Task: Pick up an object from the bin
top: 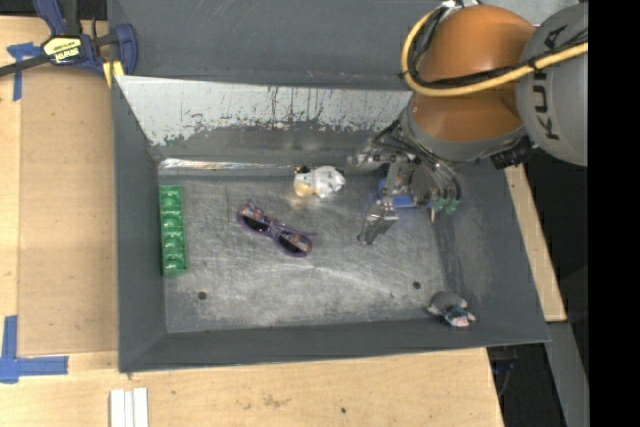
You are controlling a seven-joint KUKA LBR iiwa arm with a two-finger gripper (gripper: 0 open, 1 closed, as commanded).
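At the near right corner of the bin (140, 215) lies a small grey-and-pink lump (452, 311). Mid-floor, purple sunglasses (275, 230) lie flat, long axis running far-left to near-right. To their right, apart, the gripper (380, 220) hangs over a blue object; its opening cannot be determined. Farther back sits a white-and-orange toy (318, 182).

Single camera above the grey bin (300, 35), looking down, slightly from one side, whole bin framed; my arm (470, 80) enters from bin's right.
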